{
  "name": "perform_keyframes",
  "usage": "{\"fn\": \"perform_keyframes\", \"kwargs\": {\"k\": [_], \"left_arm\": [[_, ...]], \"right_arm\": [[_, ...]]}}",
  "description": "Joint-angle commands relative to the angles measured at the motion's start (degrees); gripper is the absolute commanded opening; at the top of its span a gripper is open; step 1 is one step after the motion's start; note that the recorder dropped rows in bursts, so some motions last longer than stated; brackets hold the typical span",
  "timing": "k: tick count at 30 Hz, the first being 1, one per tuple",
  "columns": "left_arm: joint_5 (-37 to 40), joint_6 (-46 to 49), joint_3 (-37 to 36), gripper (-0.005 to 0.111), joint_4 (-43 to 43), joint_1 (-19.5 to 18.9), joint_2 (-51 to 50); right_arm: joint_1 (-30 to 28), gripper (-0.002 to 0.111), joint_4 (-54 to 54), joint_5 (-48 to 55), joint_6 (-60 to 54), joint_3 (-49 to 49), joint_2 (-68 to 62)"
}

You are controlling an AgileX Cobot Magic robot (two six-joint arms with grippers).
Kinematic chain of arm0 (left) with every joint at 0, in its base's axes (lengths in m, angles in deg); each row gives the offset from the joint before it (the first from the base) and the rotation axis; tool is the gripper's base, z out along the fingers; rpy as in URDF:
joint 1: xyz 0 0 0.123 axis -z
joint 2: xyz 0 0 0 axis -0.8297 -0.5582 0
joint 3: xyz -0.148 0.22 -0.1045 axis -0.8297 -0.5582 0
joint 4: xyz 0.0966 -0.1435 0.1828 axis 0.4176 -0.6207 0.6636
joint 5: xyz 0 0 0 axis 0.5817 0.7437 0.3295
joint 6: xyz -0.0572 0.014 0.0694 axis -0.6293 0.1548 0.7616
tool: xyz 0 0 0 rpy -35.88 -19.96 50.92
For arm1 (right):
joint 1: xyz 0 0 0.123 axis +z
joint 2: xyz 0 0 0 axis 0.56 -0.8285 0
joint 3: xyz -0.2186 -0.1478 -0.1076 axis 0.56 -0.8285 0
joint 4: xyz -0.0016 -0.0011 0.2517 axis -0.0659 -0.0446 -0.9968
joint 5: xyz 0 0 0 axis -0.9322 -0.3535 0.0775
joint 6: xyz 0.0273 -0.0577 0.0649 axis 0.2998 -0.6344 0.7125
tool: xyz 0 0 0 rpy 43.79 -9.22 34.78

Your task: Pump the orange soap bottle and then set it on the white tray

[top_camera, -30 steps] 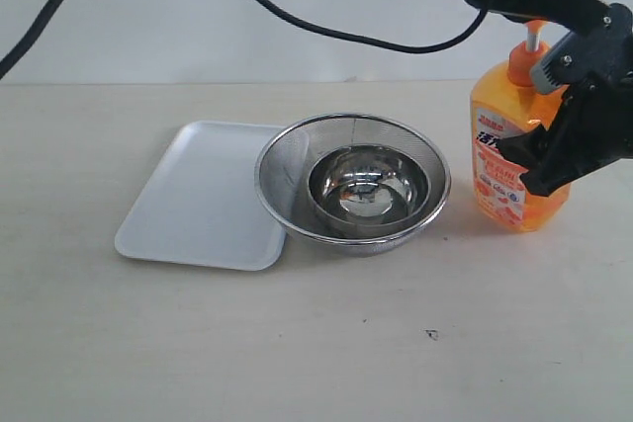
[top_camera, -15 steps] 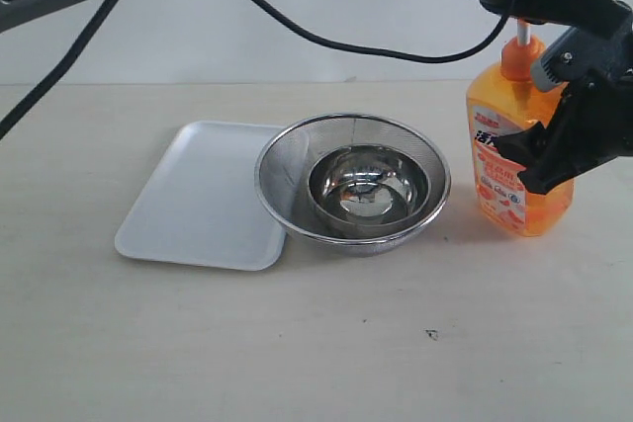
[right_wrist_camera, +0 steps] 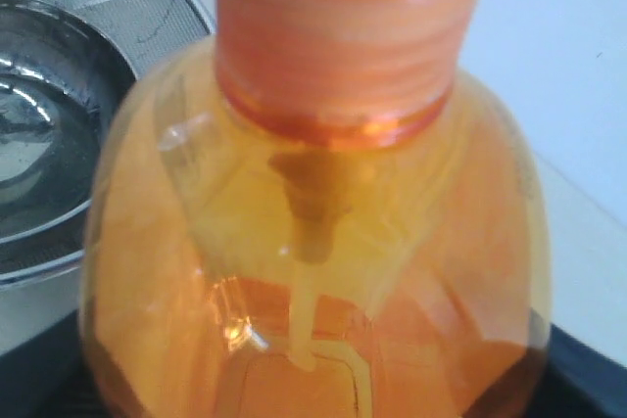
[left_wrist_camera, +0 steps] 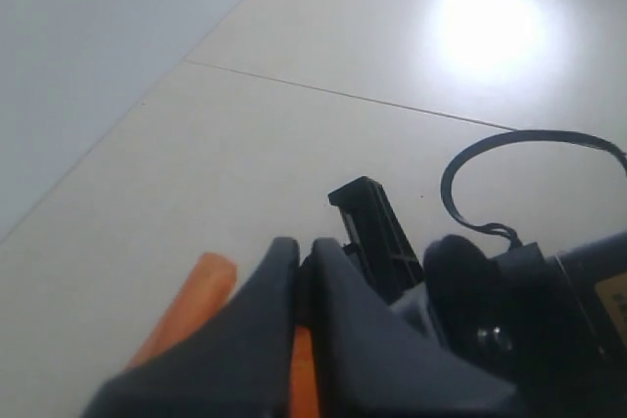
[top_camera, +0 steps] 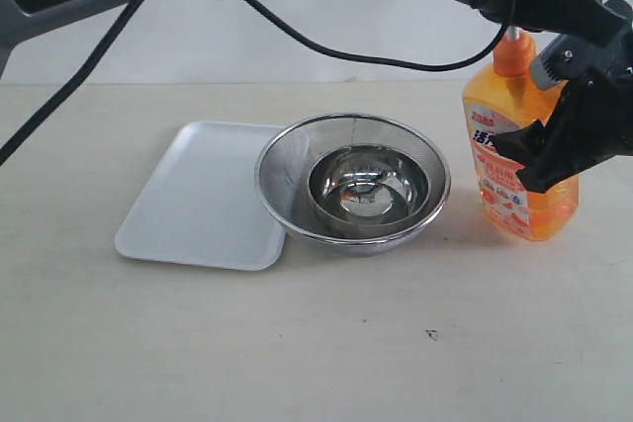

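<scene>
The orange soap bottle (top_camera: 512, 180) stands at the right of the table, leaning a little with its top toward the left. My right gripper (top_camera: 529, 160) is shut on its body from the right side. In the right wrist view the bottle (right_wrist_camera: 323, 242) fills the frame, with a dark finger (right_wrist_camera: 588, 371) at the edge. My left gripper (top_camera: 516, 15) reaches across from the left and sits over the pump head, jaws shut. In the left wrist view its fingers reach over the orange pump head (left_wrist_camera: 191, 301). The white tray (top_camera: 193, 195) lies at the left.
A round steel mesh strainer (top_camera: 282, 170) holding a small shiny steel bowl (top_camera: 368, 185) sits between tray and bottle, overlapping the tray's right edge. The left arm and its black cable (top_camera: 297, 32) span the top of the exterior view. A dark speck (top_camera: 431, 334) marks the table.
The left arm has shifted a little over the pump. The bottle has tipped and shifted slightly left in the right gripper.
</scene>
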Motion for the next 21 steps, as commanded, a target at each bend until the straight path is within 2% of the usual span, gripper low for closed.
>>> {"fn": "perform_keyframes", "kwargs": {"k": [1,7,15,21], "left_arm": [[0.1,-0.2,-0.2,0.005,0.3,0.0,3.0],[0.1,2.6,-0.2,0.005,-1.5,0.0,6.2],[-10.4,5.9,-0.2,0.005,2.2,-0.1,2.9],[-12.3,5.9,-0.2,0.005,5.1,-0.1,1.2]], "right_arm": [[0.0,0.000,0.0,-1.7,-1.0,0.7,0.7],[0.0,0.000,0.0,-1.7,-1.2,0.7,0.7],[0.0,0.000,0.0,-1.7,-1.2,0.7,0.7],[0.0,0.000,0.0,-1.8,-1.2,0.7,0.7]]}}
